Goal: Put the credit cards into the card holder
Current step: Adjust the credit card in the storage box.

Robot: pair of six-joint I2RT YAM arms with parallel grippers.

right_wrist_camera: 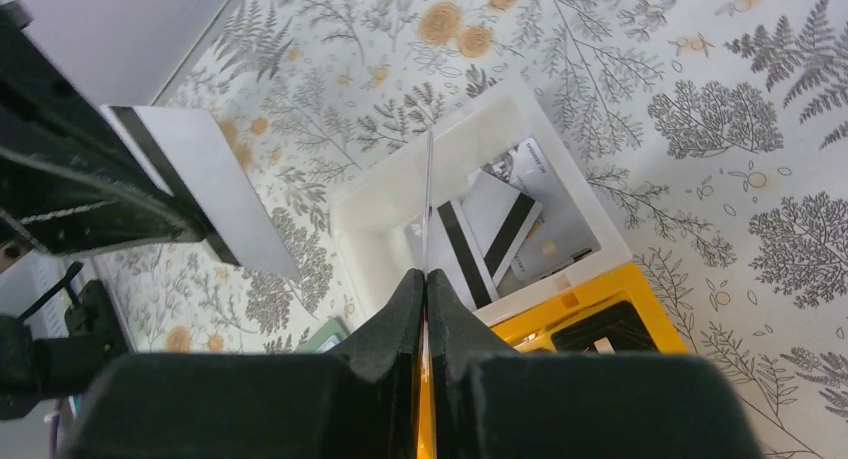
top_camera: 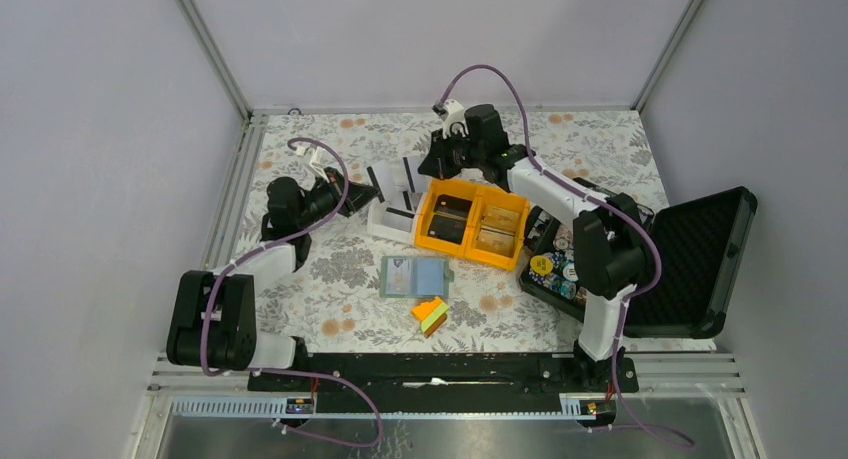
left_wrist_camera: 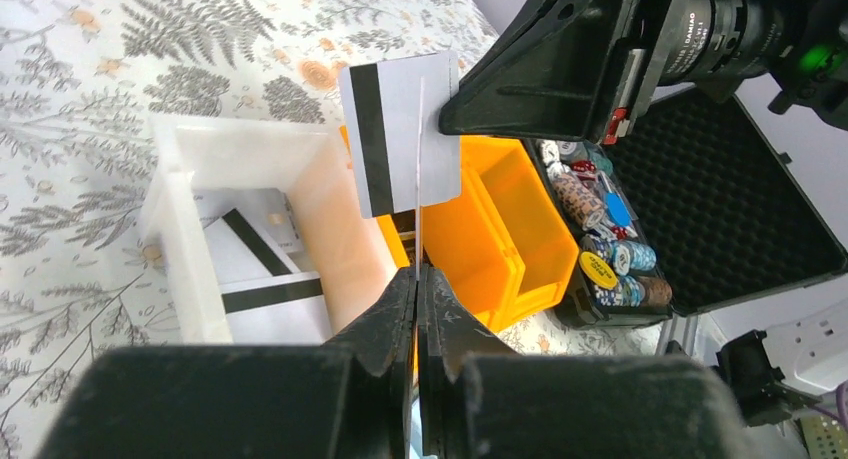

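Observation:
My left gripper [top_camera: 366, 193] [left_wrist_camera: 418, 275] is shut on a white card with a black stripe [top_camera: 381, 177], held upright above the white tray [top_camera: 384, 225]. In the left wrist view this card shows edge-on [left_wrist_camera: 420, 159]. My right gripper [top_camera: 430, 166] [right_wrist_camera: 427, 277] is shut on a second white striped card [top_camera: 412, 174] [left_wrist_camera: 400, 134], upright and close beside the first. More striped cards [right_wrist_camera: 500, 229] lie in the tray. Black cards [top_camera: 452, 216] and tan cards [top_camera: 497, 229] lie in the yellow bins [top_camera: 470, 191]. The card holder [top_camera: 415, 276] lies open on the table, apart from both grippers.
An orange-yellow-green wedge block [top_camera: 431, 314] lies just in front of the card holder. An open black foam-lined case [top_camera: 690, 259] with poker chips [top_camera: 555, 266] stands at the right. Both arms reach toward the back middle of the table.

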